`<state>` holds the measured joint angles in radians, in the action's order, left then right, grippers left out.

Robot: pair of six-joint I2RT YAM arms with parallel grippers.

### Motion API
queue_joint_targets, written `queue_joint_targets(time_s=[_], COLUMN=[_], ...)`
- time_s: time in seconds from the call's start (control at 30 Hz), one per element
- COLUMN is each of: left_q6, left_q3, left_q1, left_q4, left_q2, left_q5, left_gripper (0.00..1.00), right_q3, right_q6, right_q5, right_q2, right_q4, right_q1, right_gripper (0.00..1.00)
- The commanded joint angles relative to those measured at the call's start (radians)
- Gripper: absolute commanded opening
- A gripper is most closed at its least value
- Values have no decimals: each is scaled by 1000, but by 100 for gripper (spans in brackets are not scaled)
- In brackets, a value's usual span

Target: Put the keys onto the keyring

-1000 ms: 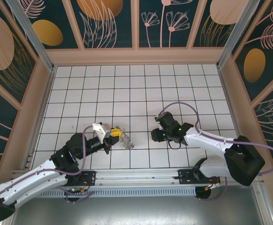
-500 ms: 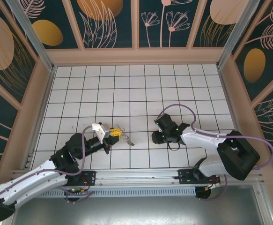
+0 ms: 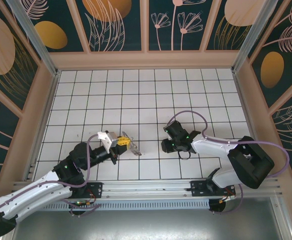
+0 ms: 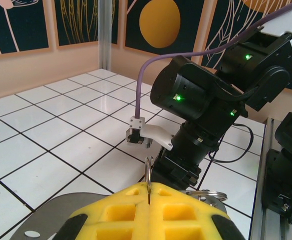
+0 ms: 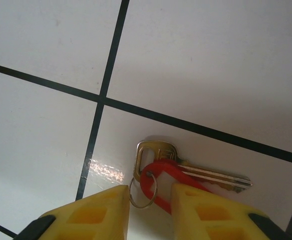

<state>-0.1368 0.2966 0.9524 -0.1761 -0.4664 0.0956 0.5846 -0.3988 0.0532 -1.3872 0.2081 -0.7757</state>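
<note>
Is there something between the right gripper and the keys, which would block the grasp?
Nothing visible does. In the right wrist view the keys lie flat on a white tile, and the right gripper has its fingers apart on either side of their red piece, with only a small silver ring beside it.

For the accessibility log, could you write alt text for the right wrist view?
A brass key lies flat on a white floor tile, with a red key-shaped piece over it and a small silver ring looped through that piece. The right gripper is low over them, its yellow fingers apart on either side of the red piece.
</note>
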Motion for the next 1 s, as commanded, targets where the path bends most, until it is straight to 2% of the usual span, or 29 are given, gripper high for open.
queue_joint_targets(time_s=[0.0,0.33,0.97], left_q6=[-15,-18,-17], left_q3=[-5,-7,-6], left_q1=[5,4,4], left_q4=[-53,-51,-52], left_q2=[9,10,16], left_q5=[4,6,7], left_gripper=[0,0,0], right_q3=[12,63,33], right_q6=[6,23,6], right_q5=[-13,-53,-51], right_q2=[-16,-31,-34], right_q4=[0,17,16], right_q1=[4,-6,-20], right_gripper=[26,25,23])
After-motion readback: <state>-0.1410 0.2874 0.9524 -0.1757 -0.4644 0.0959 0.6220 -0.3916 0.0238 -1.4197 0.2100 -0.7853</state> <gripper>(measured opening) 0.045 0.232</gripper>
